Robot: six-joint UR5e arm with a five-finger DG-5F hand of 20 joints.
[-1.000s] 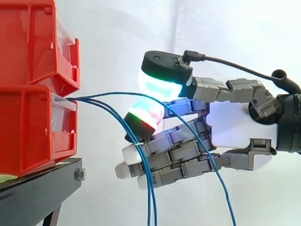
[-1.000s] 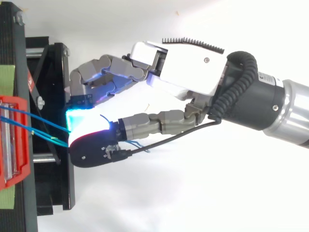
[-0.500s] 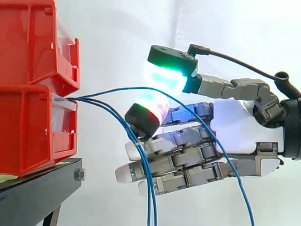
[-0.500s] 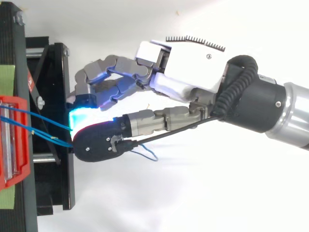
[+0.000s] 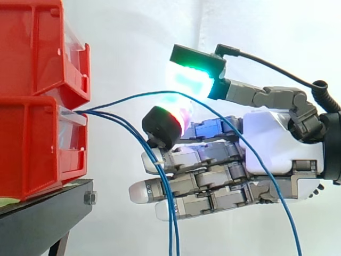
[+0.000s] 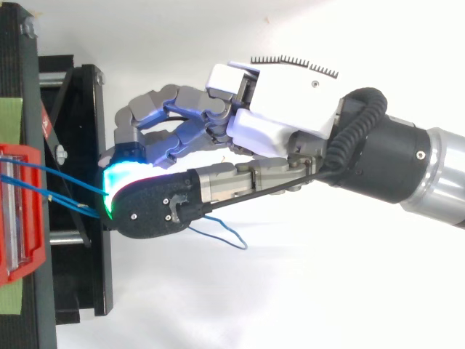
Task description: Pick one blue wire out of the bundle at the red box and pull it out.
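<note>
Nearest the side camera, two other blue wires (image 5: 171, 229) hang almost straight down across the front of the hand (image 5: 277, 144). The hand lies level and reaches left toward the bins. The blue wire (image 5: 139, 95) leaves the front lip of the lower red bin (image 5: 32, 149) and rises to the right in a smooth arch. It passes through the glowing upper part of the hand, then slants down across the white palm toward the lower right. Its long axis therefore runs left to right, away from the bin. I cannot tell whether the hand is gripping it or only has it threaded through. From above, a loose blue tail (image 6: 236, 238) curls out from under the hand. The upper red bin (image 5: 32, 48) sits stacked on the lower one, and both rest on a black stand (image 5: 42, 218). The stand carries strips of green tape (image 6: 11, 116) and a small red sticker (image 6: 46, 125), whose print is too small to read. A white curtain (image 5: 133, 32) closes the scene behind.
</note>
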